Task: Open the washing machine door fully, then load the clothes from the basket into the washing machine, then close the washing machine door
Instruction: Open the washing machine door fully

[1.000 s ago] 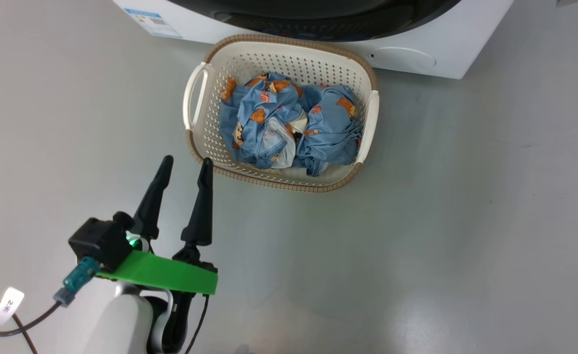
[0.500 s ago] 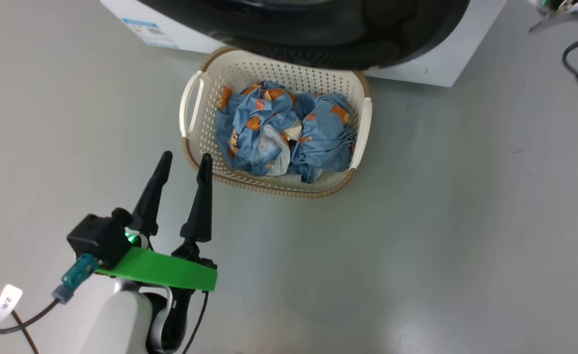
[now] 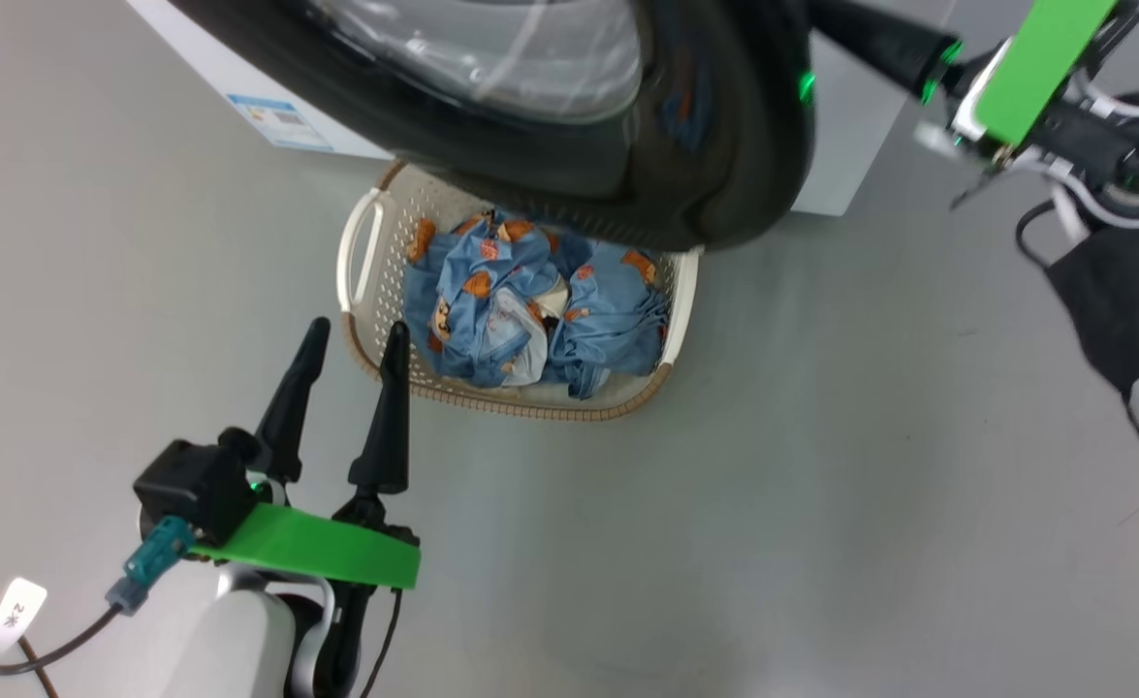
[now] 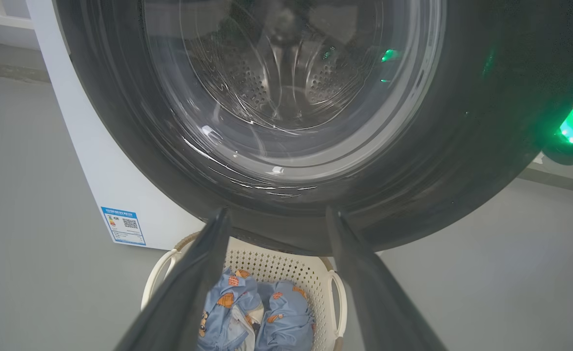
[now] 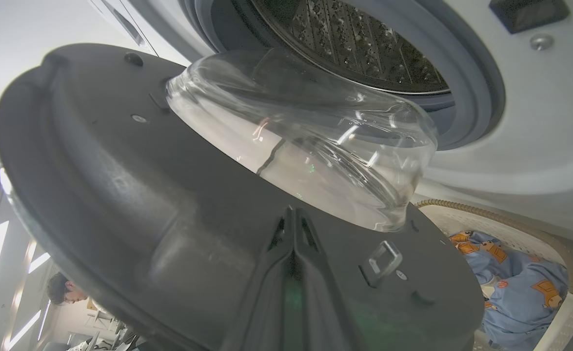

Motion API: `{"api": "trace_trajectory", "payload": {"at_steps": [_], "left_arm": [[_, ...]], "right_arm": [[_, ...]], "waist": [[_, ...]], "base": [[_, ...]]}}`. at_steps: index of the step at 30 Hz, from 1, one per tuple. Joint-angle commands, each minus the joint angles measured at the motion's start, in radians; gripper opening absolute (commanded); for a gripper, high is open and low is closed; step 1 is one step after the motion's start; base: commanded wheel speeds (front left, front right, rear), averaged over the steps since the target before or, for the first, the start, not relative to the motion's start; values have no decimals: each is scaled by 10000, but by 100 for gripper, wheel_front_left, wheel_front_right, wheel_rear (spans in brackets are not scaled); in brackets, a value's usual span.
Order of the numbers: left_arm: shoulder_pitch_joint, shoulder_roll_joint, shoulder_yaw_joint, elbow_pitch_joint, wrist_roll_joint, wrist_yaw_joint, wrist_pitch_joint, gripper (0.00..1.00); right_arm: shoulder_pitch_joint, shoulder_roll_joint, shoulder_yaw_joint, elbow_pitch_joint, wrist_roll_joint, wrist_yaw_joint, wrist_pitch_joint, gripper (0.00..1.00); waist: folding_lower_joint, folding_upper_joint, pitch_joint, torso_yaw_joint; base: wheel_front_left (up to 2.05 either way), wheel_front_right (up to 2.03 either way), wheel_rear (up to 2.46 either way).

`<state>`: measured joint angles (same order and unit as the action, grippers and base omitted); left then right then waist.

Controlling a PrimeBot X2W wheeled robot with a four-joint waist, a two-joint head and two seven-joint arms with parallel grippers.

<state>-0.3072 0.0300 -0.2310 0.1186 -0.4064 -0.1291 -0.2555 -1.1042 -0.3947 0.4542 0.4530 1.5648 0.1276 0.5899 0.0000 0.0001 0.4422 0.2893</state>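
Head view shows the washing machine door (image 3: 685, 145) partway open. Its glossy black ring and glass porthole are swung out from the washing machine (image 3: 845, 145) and hang over the far end of the basket (image 3: 356, 242). That basket sits on the floor just in front of the machine, with the clothes (image 3: 521, 301) bundled inside.

The right tool (image 5: 292, 217) has its two fingers pressed together into one narrow blade and holds nothing. In the right wrist view the blade lies along the door's dark inner face, just beside the latch loop (image 5: 381, 258) and below the bulging glass. It seems to rest on that face (actual contact is hard to confirm). The steel drum (image 5: 364, 44) stands exposed beyond.

What matters for the coming move is that the door's free edge is on the robot's right, at the right tool, while the hinge side appears to lie away to the left. Opening is not yet complete, so the likely push runs outward and leftward, sweeping the door around that hinge. The right arm is clearly the nearer one.

The left tool (image 3: 356, 330) is spread wide and empty near the basket's near left corner. Its fingers point toward the basket, which makes it the handier arm for the clothes.
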Motion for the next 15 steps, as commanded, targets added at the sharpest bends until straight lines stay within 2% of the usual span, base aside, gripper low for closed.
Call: {"api": "trace_trajectory", "payload": {"at_steps": [1,15], "left_arm": [[237,203,402,-168,143,-16,-63,100],[815,291,496,-136,338,-16,-63,100]], "right_arm": [[526,394,279,-606,131,31,211,0],[2100,638,860,-1730,229,31,542,0]], "waist": [[0,-1,-278,-129],[0,-1,-1285,-250]], "base": [[0,0,0],[0,0,0]]}}
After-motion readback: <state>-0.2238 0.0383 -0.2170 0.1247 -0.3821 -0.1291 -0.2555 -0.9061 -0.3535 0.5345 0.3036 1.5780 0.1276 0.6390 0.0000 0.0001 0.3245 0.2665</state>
